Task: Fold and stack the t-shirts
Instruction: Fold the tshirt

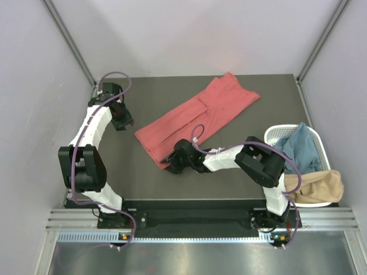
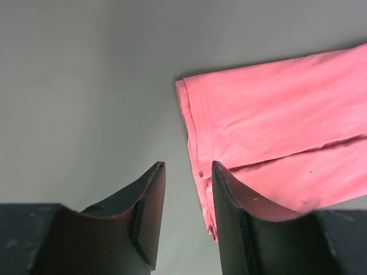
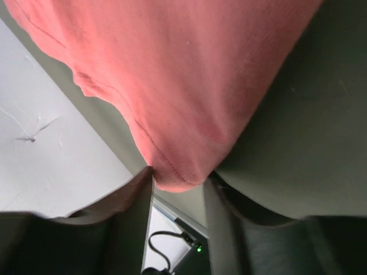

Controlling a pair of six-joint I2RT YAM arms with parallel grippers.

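On the dark grey table (image 1: 143, 186), the coral-red soft-cloth t-shirt (image 1: 200, 114) lies diagonally from seven to one o'clock. The right gripper (image 3: 179, 175) brackets its seven-o'clock corner, grip not discernible; it should likely pinch every layer before lifting. The left wrist view shows the left gripper (image 2: 186, 166) parted and empty, just beside the nine-o'clock hem.

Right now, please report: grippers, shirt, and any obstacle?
Left gripper open, empty, beside edge of coral-red cloth t-shirt. Right gripper around its near corner, grip unconfirmed. Shirt lies diagonal on table. Nothing blocking.
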